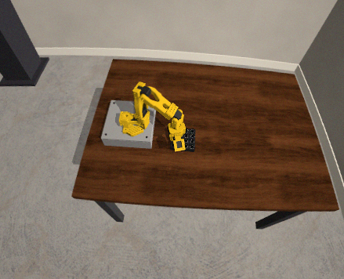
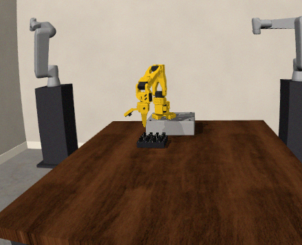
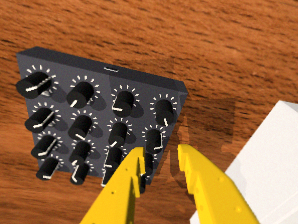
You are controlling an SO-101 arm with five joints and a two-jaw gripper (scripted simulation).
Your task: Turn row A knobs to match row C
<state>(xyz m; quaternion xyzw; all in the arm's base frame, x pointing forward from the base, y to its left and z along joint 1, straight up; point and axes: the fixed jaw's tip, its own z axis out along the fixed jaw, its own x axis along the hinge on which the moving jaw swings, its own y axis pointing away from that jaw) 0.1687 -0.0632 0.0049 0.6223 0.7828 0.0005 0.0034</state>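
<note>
The black knob box (image 3: 100, 115) lies on the wooden table, with several rows of white-marked knobs. Its socket (image 3: 111, 68) is on the far edge in the wrist view, so row A is the row under my fingers. My yellow gripper (image 3: 159, 150) points down over the far right corner of the box, on the side with the socket. Its fingers stand narrow with nothing between them. The near right corner knob (image 3: 148, 162) sits just beside the left finger, partly hidden by it. The box (image 1: 188, 141) and gripper (image 1: 177, 142) also show in the top view, and the box (image 2: 151, 141) under the gripper (image 2: 145, 127) in the exterior view.
My grey base block (image 1: 128, 129) stands right next to the box, at the lower right of the wrist view (image 3: 260, 170). Two grey arms on dark pedestals (image 2: 54, 124) (image 2: 295, 113) stand beyond the table. A dark pillar (image 1: 13, 43) stands on the floor.
</note>
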